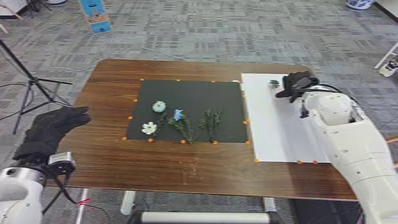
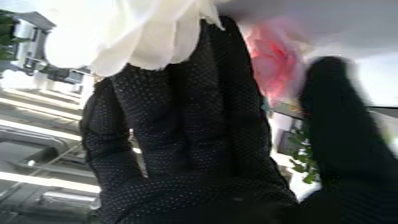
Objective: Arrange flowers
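Note:
In the head view my right hand (image 1: 298,85) is over the upper part of the white sheet (image 1: 275,135), beside a small dark grey-green thing (image 1: 274,83). My right hand (image 2: 191,125) has its fingers straight in the right wrist view; large white petals (image 2: 151,35) cover its fingertips, and a pink flower (image 2: 274,57) is between fingers and thumb, contact unclear. On the black mat (image 1: 191,90) lie a white flower (image 1: 149,128), a blue flower (image 1: 178,115), a pale green round thing (image 1: 159,106) and green stems (image 1: 211,122). My left hand (image 1: 55,129) is nearly closed off the table's left side.
Small orange markers line the black mat and the white sheet. The brown table (image 1: 178,170) extends around both. A black tripod (image 1: 34,80) stands on the floor to the left.

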You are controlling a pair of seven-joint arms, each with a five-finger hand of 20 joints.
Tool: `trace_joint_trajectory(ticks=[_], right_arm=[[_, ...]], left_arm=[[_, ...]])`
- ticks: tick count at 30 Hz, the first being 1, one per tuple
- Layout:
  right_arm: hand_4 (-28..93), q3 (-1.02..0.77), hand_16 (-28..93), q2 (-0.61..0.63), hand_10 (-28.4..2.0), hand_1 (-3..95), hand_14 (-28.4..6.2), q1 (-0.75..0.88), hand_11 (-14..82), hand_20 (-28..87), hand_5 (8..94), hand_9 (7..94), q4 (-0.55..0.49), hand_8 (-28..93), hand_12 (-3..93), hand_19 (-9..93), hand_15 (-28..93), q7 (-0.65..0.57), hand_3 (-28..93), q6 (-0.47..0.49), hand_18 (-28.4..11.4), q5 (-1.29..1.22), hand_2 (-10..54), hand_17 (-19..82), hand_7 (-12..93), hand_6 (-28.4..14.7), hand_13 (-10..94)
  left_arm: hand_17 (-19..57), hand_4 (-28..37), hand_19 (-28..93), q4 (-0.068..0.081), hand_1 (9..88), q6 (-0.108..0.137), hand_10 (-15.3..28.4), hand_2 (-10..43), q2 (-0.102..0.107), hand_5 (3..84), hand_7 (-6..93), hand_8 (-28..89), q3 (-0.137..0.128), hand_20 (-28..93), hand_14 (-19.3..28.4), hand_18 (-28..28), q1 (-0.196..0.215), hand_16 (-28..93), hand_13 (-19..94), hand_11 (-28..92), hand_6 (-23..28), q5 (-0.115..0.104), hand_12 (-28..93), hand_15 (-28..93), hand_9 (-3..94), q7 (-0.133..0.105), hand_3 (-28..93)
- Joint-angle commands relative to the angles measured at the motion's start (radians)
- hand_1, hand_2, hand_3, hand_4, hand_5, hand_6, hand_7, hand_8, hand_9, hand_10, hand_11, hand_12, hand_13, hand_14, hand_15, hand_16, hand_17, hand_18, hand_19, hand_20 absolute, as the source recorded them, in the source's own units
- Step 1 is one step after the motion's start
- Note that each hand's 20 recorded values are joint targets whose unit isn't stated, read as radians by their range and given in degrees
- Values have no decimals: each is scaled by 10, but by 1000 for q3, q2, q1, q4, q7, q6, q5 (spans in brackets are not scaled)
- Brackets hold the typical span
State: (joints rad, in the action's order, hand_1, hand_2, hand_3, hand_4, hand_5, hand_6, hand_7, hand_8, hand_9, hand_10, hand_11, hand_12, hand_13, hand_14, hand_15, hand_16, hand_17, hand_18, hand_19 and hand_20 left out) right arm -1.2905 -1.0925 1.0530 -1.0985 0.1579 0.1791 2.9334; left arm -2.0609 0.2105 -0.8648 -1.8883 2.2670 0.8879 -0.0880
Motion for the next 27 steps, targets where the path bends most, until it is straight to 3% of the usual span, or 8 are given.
trace_joint_trajectory(ticks=[1,6,17,27], right_arm=[[-203,38,376,-8,-124,453,-144,11,306,618,767,842,-2,-108,278,703,584,37,553,56,-244,288,105,269,287,28,676],[-220,82,384,59,-116,473,-140,11,323,618,765,840,-80,-17,283,707,596,44,571,89,-242,208,98,271,296,21,675],[-215,163,389,236,-115,474,-138,-12,325,620,771,841,-300,14,285,707,603,-17,580,49,-240,-16,92,269,288,20,672],[-212,234,389,403,-114,474,-137,27,326,619,771,840,-618,20,286,708,608,-36,580,-41,-237,-266,91,269,288,21,670]], left_arm=[[64,-278,95,-8,254,-4,131,95,-1,553,183,-70,-7,208,163,124,5,39,416,254,34,2,186,256,541,6,704],[64,-278,94,-17,254,8,130,96,-9,553,183,-70,-19,208,163,124,23,39,416,255,34,0,186,257,542,1,706],[63,-279,94,-15,254,-5,132,97,-9,552,183,-69,-21,208,163,124,27,38,414,254,35,3,185,257,540,-3,708],[64,-279,94,-17,254,-1,131,99,-12,552,181,-70,-34,207,163,124,47,37,413,255,37,-2,183,256,538,-7,707]])
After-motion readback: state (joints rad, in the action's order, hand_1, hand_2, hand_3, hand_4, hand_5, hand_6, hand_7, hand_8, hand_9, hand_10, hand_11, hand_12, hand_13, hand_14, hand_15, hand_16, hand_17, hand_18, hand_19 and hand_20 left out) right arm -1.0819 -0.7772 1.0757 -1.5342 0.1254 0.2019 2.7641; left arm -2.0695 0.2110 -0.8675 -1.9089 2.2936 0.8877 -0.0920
